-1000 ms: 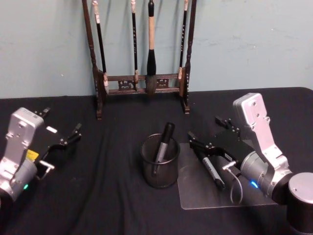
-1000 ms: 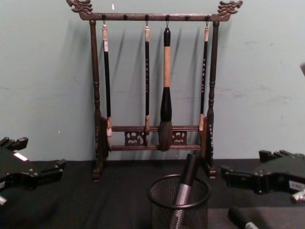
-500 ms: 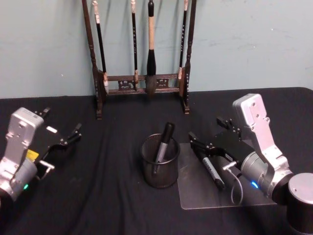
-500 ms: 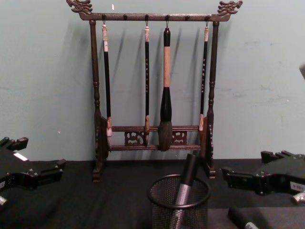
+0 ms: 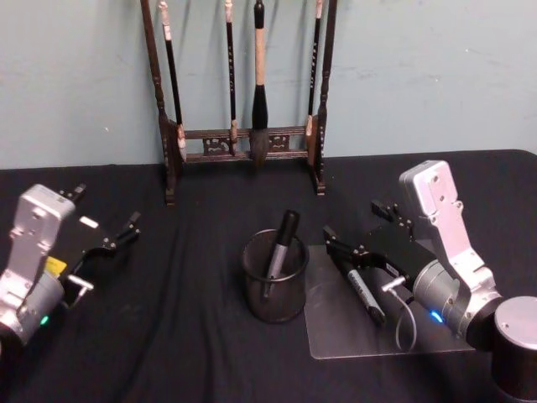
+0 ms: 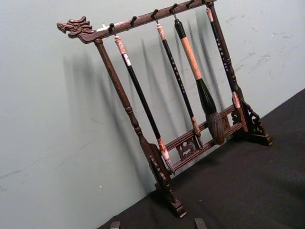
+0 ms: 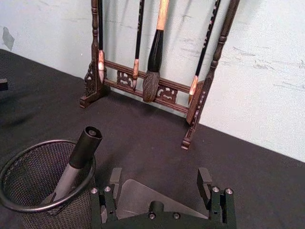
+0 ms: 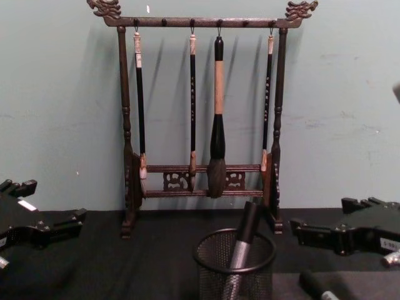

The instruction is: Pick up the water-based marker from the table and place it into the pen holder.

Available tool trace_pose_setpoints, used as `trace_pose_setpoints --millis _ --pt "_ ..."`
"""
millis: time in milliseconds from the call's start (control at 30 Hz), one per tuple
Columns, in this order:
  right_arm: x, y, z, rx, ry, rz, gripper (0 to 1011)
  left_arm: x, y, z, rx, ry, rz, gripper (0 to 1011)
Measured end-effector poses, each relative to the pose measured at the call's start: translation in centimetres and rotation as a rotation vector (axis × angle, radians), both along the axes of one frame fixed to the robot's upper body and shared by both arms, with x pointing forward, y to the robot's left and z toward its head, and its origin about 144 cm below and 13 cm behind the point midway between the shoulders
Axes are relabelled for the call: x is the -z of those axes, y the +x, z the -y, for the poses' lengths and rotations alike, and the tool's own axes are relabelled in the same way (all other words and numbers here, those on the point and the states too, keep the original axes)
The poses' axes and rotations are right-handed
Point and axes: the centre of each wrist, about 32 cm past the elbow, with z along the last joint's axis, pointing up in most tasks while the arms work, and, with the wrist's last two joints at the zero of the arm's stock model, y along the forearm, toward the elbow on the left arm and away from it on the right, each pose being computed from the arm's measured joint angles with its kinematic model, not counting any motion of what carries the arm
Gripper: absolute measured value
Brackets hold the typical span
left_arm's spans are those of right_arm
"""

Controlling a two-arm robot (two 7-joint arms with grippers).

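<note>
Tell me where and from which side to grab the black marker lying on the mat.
Grip the black marker at mid-barrel from straight above, closing across its width. It lies flat on the translucent mat, so only its sides are free. The open right pincer sits by its far end; the left pincer idles far left.

Soft, even light; faint shadows

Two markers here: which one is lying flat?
The marker on the clear mat, just by the open right gripper, lies flat; the other marker stands tilted inside the pen holder. The left gripper is parked at left.
</note>
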Motion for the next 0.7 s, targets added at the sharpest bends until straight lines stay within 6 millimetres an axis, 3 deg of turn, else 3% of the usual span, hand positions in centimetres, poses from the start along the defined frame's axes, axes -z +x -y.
trace_pose_setpoints --millis 700 --pt "0.44 -0.55 0.90 0.054 -0.023 -0.063 1000 0.00 0.00 0.00 0.000 0.000 0.000 1009"
